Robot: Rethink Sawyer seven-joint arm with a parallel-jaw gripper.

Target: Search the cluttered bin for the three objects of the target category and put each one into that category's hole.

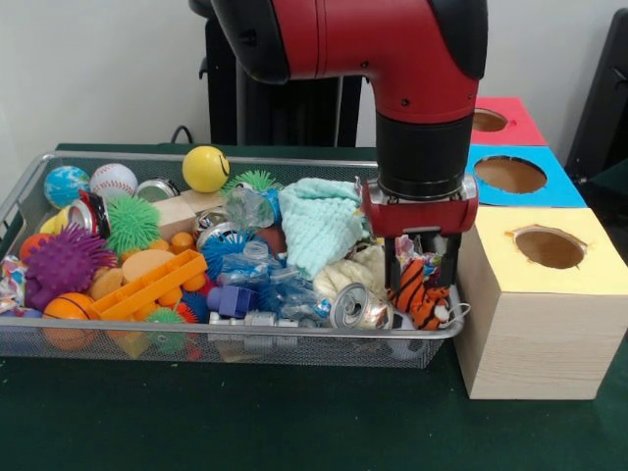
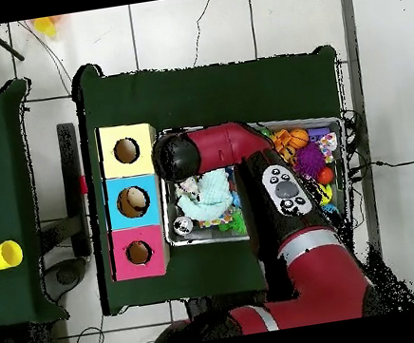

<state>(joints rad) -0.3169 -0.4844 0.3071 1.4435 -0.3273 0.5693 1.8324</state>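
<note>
Bench (image 1: 245, 422): covered in dark green cloth; the wire-mesh bin (image 1: 235, 345) and three pale wooden boxes are carried on it.

Yellow-topped box (image 1: 545, 304): nearest the front camera, set against the bin's end; its round cut-out is seen open.

Bin, near edge: a crushed silver can (image 1: 355, 306), blue plastic pieces (image 1: 235, 297) and an orange slotted block (image 1: 147, 287) are seen along the front wall.

Tiger toy (image 1: 417, 289): orange-and-black striped plush, in the bin's corner beside the yellow-topped box, lying between the two fingers.

Tool (image 1: 424, 263): lowered into that corner on a red mount; the black fingers are placed either side of the tiger toy. Whether the toy is actually pinched cannot be told. In the overhead view the tool is hidden under the arm.

Pale plush (image 1: 365, 270): cream, just beside the tiger toy.

Bin, middle: a mint terry cloth (image 1: 319, 221), a green spiky ball (image 1: 132, 223) and a purple spiky ball (image 1: 61, 263) are noted.

Bin, far side: a yellow ball (image 1: 205, 168), a baseball (image 1: 114, 180) and a globe ball (image 1: 66, 183).

Blue-topped box (image 1: 512, 175): behind the yellow one.

Red-topped box (image 1: 500, 120): farthest; its hole (image 1: 489, 120) is seen open, well apart from the tiger toy.
</note>
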